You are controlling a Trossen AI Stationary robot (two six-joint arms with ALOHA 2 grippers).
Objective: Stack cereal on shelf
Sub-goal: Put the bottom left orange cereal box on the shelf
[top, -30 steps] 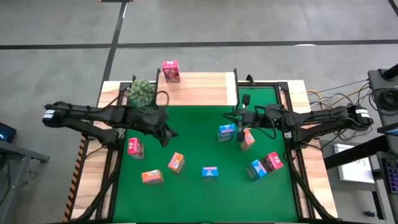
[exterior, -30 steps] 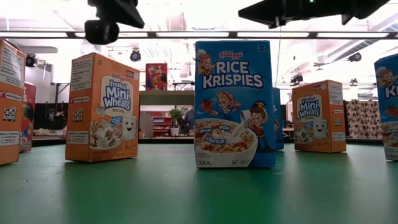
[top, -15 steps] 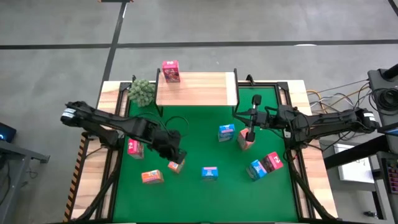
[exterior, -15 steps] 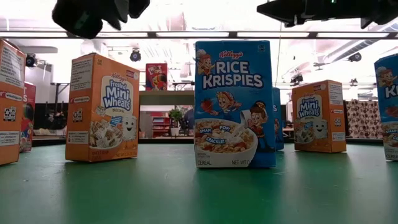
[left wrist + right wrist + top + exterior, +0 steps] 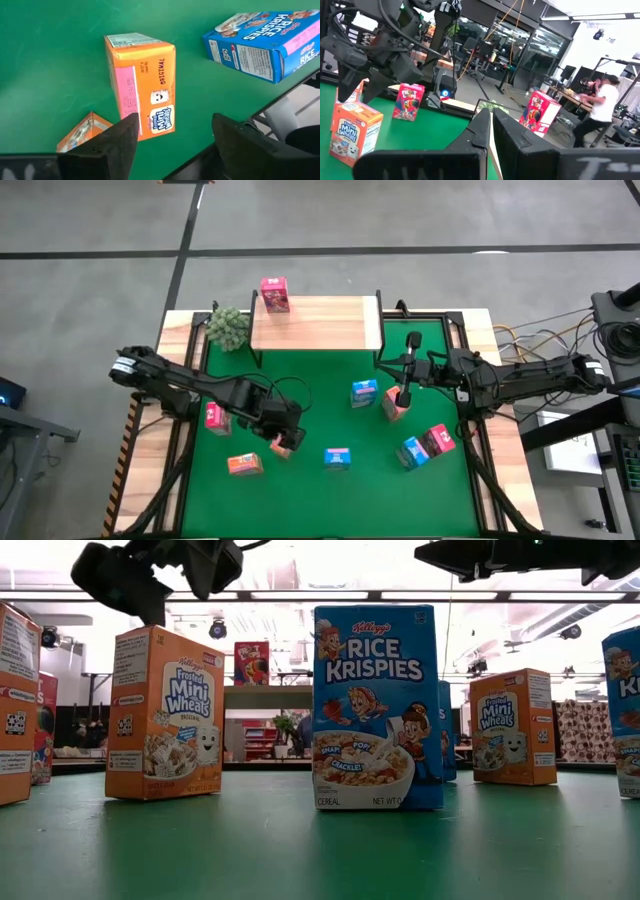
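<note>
The shelf (image 5: 315, 323) stands at the table's far edge, with one pink-red cereal box (image 5: 274, 293) on its far left corner. Several more cereal boxes stand on the green mat (image 5: 330, 420). My left gripper (image 5: 284, 434) hangs open, pointing steeply down, just above an upright orange box (image 5: 142, 85), touching nothing. In the low view its fingers (image 5: 160, 570) sit above that box's top (image 5: 165, 715). My right gripper (image 5: 397, 368) waits shut, held high and about level, above another orange box (image 5: 397, 406); its fingers (image 5: 487, 135) hold nothing.
A green plant (image 5: 227, 327) stands left of the shelf. On the mat are a pink-red box (image 5: 217, 416), an orange box (image 5: 244, 465), blue boxes (image 5: 338, 458) (image 5: 365, 392) (image 5: 412, 451) and a pink-red box (image 5: 440, 439). A person (image 5: 597, 110) moves in the room behind.
My left gripper has swung from beside the plant toward the table's near edge, come down over the orange box, tipped to point downward, and opened. My right gripper has drawn back a little toward the right edge, staying shut.
</note>
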